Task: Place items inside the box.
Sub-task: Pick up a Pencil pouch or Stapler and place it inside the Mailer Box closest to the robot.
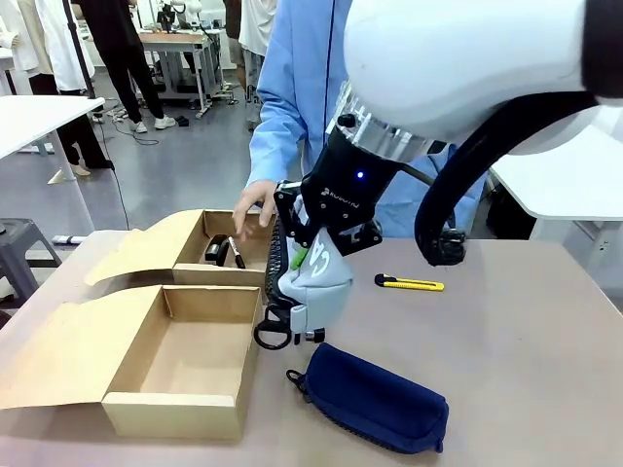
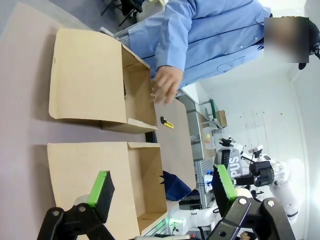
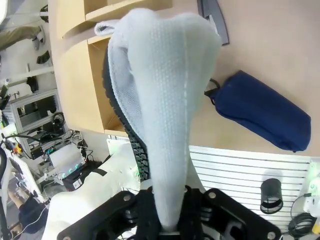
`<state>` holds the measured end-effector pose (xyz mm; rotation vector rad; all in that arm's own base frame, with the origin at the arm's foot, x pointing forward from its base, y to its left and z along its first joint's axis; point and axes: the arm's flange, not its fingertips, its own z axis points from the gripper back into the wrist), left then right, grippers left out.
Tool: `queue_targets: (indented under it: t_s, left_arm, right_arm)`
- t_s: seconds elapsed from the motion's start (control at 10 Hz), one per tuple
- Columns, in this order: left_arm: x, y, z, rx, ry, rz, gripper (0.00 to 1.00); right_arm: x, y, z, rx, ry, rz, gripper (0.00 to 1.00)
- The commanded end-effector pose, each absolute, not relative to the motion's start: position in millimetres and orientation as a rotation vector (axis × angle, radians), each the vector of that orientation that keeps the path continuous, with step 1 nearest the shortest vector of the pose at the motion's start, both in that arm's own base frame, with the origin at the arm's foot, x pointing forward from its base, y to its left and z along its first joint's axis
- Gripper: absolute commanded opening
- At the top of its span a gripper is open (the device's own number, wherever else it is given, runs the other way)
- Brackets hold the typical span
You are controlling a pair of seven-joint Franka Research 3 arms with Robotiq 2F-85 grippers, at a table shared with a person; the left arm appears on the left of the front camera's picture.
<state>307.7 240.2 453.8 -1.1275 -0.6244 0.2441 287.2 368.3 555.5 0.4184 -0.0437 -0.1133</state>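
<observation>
Light blue pouch (image 1: 316,282) pinched tight between right fingers (image 1: 300,257), hanging below them, likely for lowering into cardboard box (image 1: 185,360) just beside; left fingers (image 2: 101,192) spread wide, empty.

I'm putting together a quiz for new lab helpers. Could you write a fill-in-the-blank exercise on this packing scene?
1. The right gripper is ____ on the light blue pouch.
2. The yellow utility knife lies on the ____, outside both boxes.
3. The near cardboard box is ____ inside.
4. The person's hand is over the ____ cardboard box.
Missing words: shut; table; empty; far.
</observation>
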Motion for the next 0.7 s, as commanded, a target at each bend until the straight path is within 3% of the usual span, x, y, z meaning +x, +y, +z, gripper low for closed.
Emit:
queue_targets:
  t_s: [0.0,0.2,0.6]
  left_arm:
    - [308.8,239.1,455.6,-1.142,-0.654,0.23,1.0]
    - [308.8,239.1,455.6,-1.142,-0.654,0.23,1.0]
    - [308.8,239.1,455.6,-1.142,-0.654,0.23,1.0]
  right_arm:
    - [290.5,372.4,549.7,0.424,-0.039,-0.117,0.05]
    - [300.0,395.9,535.6,0.498,-0.104,-0.133,0.05]
    - [337.8,520.6,498.6,0.467,0.005,-0.046,0.05]
